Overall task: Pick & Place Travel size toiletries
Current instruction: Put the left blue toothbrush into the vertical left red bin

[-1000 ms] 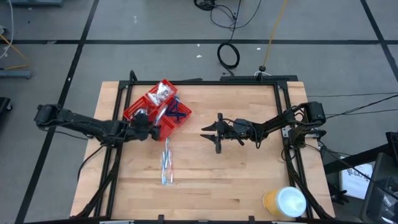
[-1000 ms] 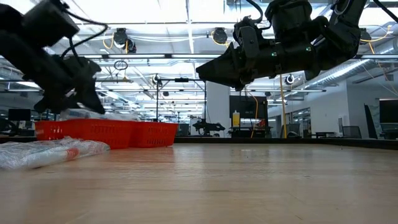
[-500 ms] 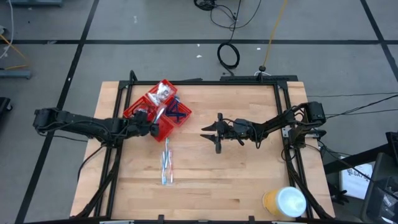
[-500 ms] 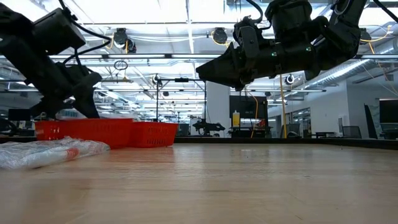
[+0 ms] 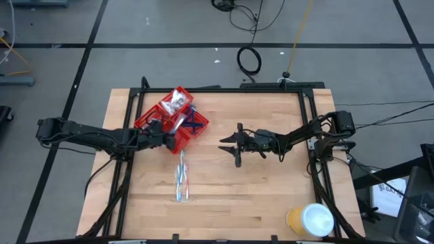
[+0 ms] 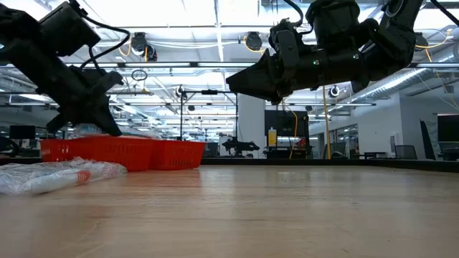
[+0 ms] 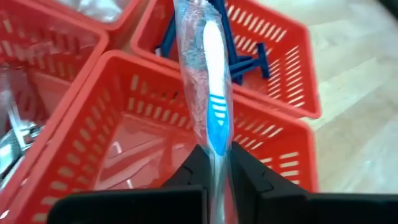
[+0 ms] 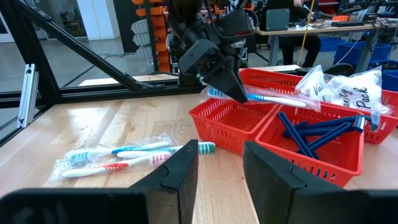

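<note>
Left gripper [image 7: 214, 163] pinches wrapped toothbrush [image 7: 210, 93] over red tray [image 7: 283, 134]; slick wrapper could slip. Right gripper [image 5: 234, 144] part-open, empty.

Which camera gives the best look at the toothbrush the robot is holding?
The left wrist view: the wrapped toothbrush fills it, pinched in the left gripper above the red tray. The right wrist view shows it sideways, the high view tiny, the low view hardly at all.

Toothbrushes, blue sticks and white packets

One wrapped blue-and-white toothbrush [image 7: 208, 93] tilts over the picture's middle; more toothbrushes [image 5: 182, 177] lie lower down; blue sticks [image 8: 314, 135] and white packets [image 8: 348, 90] rest right.
</note>
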